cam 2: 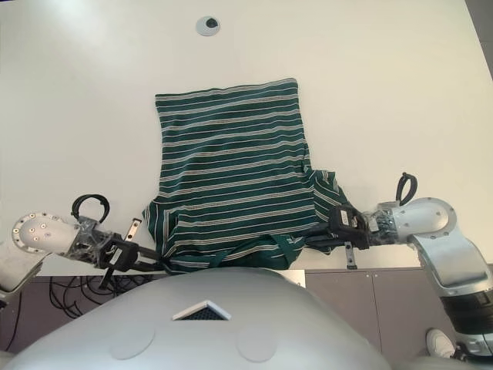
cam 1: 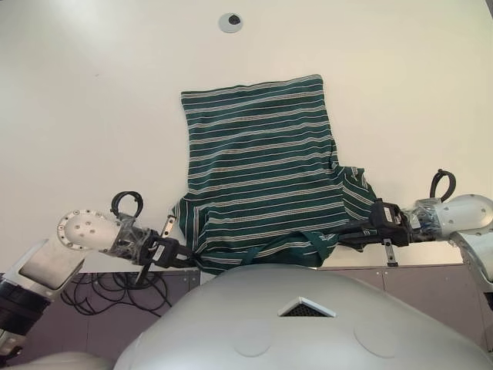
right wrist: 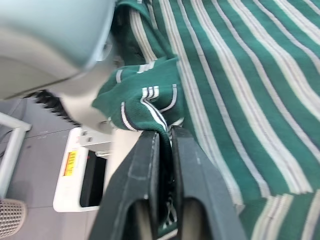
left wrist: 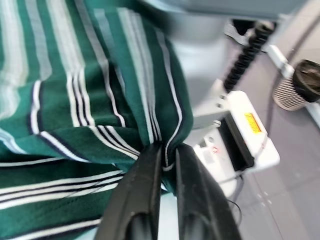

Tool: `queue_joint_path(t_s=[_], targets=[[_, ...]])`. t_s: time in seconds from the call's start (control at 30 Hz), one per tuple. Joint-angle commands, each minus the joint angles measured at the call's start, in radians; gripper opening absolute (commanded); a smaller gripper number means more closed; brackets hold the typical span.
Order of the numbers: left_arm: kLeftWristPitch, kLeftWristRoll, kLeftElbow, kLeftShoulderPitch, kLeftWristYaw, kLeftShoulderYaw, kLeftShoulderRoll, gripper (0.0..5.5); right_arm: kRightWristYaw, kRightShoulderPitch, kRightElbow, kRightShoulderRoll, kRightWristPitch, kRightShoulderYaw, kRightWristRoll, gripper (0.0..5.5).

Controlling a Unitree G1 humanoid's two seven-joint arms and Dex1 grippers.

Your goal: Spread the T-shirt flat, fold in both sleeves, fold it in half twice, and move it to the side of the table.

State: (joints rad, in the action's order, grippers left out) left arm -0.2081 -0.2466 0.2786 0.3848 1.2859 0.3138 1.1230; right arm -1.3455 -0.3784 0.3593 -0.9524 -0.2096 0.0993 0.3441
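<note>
The dark green T-shirt (cam 1: pixel 258 162) with white stripes lies mostly flat on the white table (cam 1: pixel 92 131), its near edge bunched at the table's front. My left gripper (cam 1: pixel 183 257) is shut on the shirt's near left corner at the front edge; in the left wrist view its fingers (left wrist: pixel 145 185) pinch a fold of the T-shirt (left wrist: pixel 75 90). My right gripper (cam 1: pixel 345 234) is shut on the near right part, where a sleeve (cam 1: pixel 356 193) sticks out. The right wrist view has its fingers (right wrist: pixel 150 170) clamped on bunched fabric of the T-shirt (right wrist: pixel 145 100).
A small grey round disc (cam 1: pixel 229 22) sits at the far side of the table. Black cables (cam 1: pixel 115 289) hang below the front edge on the left. White table surface lies to both sides of the shirt.
</note>
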Motion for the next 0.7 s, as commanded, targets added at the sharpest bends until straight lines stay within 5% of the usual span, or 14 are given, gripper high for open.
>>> queue_joint_path(t_s=[0.03,0.27,0.47,0.53,0.7], targets=[[0.06,-0.044,0.029,0.012,0.02,-0.053,0.032,0.97,-0.029,-0.015,-0.012,-0.031,0.02,-0.026,0.022,1.08],[0.183,-0.435,0.098,-0.025,0.188,-0.242,0.05,1.2,-0.17,0.027,-0.046,-0.055,0.016,-0.211,0.241,1.44],[0.234,-0.462,0.033,-0.142,0.238,-0.286,-0.001,1.2,-0.214,0.135,-0.158,-0.032,0.018,-0.261,0.3,1.44],[0.274,-0.469,-0.004,-0.251,0.156,-0.282,-0.092,1.2,-0.196,0.184,-0.189,0.011,0.037,-0.238,0.289,1.44],[0.127,-0.053,-0.385,-0.515,-0.174,-0.139,-0.375,1.2,0.168,0.469,-0.519,0.298,0.285,-0.034,-0.102,1.44]])
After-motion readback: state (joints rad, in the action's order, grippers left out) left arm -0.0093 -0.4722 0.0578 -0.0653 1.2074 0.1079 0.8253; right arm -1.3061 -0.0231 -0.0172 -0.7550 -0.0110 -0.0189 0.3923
